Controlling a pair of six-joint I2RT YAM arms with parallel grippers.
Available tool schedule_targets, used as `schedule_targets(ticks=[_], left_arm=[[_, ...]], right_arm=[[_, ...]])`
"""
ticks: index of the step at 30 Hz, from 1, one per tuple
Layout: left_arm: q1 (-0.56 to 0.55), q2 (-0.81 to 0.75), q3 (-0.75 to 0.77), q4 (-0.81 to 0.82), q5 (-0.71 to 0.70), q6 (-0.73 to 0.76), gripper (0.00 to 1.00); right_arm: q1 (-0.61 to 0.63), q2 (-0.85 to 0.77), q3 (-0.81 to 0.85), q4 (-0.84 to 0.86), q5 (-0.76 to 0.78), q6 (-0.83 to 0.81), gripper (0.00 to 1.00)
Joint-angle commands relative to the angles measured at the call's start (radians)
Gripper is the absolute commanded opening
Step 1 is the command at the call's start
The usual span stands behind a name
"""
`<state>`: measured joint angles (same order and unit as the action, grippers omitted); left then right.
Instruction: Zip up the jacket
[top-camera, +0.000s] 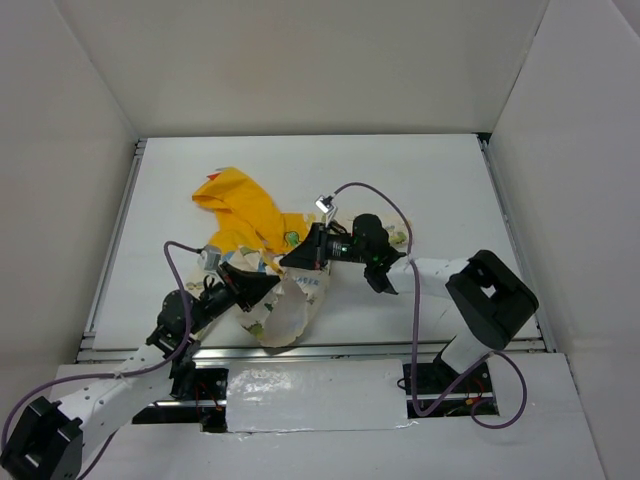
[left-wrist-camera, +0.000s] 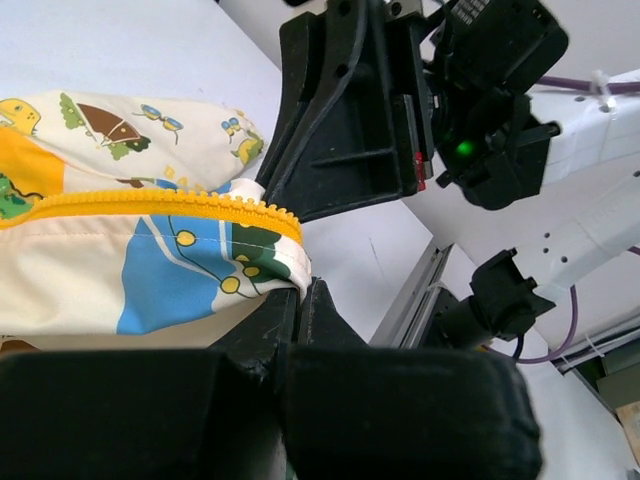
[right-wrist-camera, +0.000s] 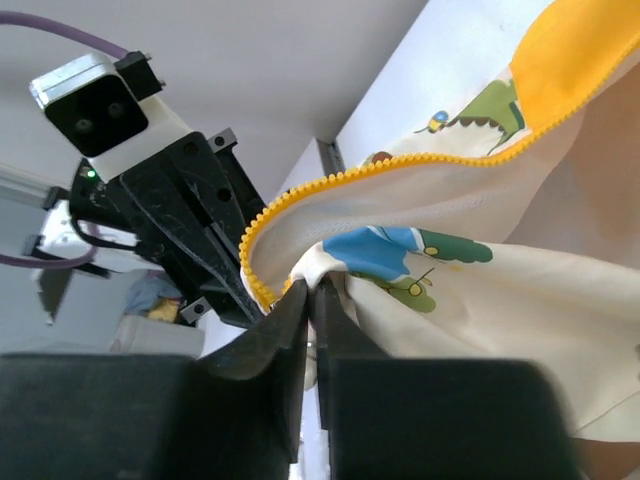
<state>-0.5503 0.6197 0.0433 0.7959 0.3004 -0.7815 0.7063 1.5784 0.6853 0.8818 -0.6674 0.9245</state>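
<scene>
The jacket lies crumpled at the table's middle, yellow hood toward the back, cream printed body toward the front edge. My left gripper is shut on the jacket's bottom hem corner, right beside the yellow zipper teeth. My right gripper is shut on the other front edge's corner, with its yellow zipper teeth curving up from the jaws. The two grippers face each other closely, fingertips almost touching. No zipper slider shows.
The white table is walled by white panels at the back and sides. A metal rail runs along the front edge, just below the jacket hem. Purple cables loop from both wrists.
</scene>
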Motion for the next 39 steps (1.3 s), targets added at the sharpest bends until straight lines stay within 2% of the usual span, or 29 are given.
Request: schedule_targets(ticks=[1,2,3,6,11,14,17,20,25,32,39], left_arm=[[-0.023,0.029,0.026,0.004,0.105,0.019,0.0],[-0.023,0.032,0.032,-0.004,0.089,0.022,0.0],[-0.023,0.034,0.035,-0.004,0.08,0.025,0.0],[-0.023,0.04,0.049,-0.015,0.068,0.037,0.0],[-0.022,0.054,0.053,-0.014,0.054,0.037,0.0],[-0.022,0.048,0.052,-0.009,0.043,0.03,0.0],[-0.02,0.048,0.052,-0.004,0.04,0.028,0.0],[-0.019,0.066,0.058,0.008,0.049,0.027,0.0],[-0.019,0.092,0.058,0.042,0.06,0.016,0.0],[-0.019,0.078,0.073,0.022,0.065,0.018,0.0],[-0.016,0.08,0.079,0.019,0.078,0.011,0.0]], right_arm=[[-0.013,-0.04,0.118,-0.006,0.059,-0.068,0.15],[-0.016,-0.053,0.12,-0.013,0.037,-0.082,0.27],[-0.016,-0.069,0.105,-0.027,0.029,-0.09,0.44],[-0.025,-0.152,0.076,-0.123,0.066,-0.147,0.56],[-0.045,-0.282,0.085,-0.335,0.147,-0.268,0.59],[-0.045,-0.417,0.054,-0.499,0.221,-0.318,0.62],[-0.044,-0.478,-0.019,-0.52,0.201,-0.31,0.62],[-0.008,-0.5,-0.121,-0.433,0.126,-0.264,0.61],[0.093,-0.451,-0.262,-0.238,0.15,-0.187,0.58],[0.163,-0.336,-0.293,-0.063,0.259,-0.188,0.57],[0.165,-0.248,-0.259,-0.001,0.293,-0.202,0.56]])
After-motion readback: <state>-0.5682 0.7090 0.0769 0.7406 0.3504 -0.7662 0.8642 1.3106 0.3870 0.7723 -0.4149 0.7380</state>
